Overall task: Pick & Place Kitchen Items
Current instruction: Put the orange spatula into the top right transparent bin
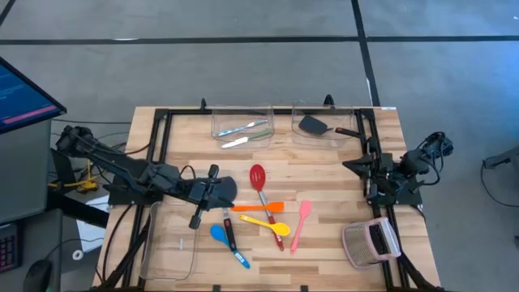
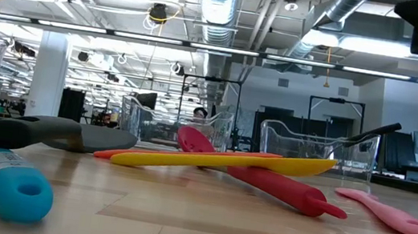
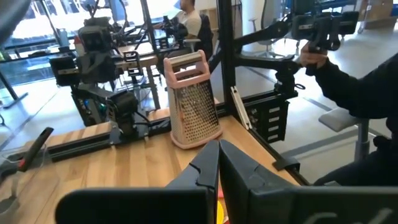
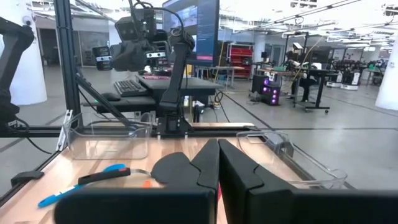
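The kitchen items lie loose on the wooden table: a red slotted spoon [image 1: 258, 177], orange spatula [image 1: 261, 208], yellow spoon [image 1: 268, 225], pink spatula [image 1: 300, 224], blue spoon [image 1: 217, 234] and a black-handled turner [image 1: 229, 229]. Another black turner [image 1: 315, 126] and pale cutlery [image 1: 241, 130] lie in the two far bins. My left gripper [image 1: 231, 191] hovers shut just left of the pile, pointing level toward the table's right edge, with nothing in it. My right gripper [image 1: 349, 165] waits shut at the right edge, raised, also with nothing in it.
Two clear bins [image 1: 242, 120] [image 1: 324, 122] stand at the far edge, and a third clear bin [image 1: 170, 247] at the near left. A grey mesh grater with a pink frame [image 1: 371, 242] lies at the near right. A person's dark sleeve [image 3: 348, 81] shows beyond the table's near side.
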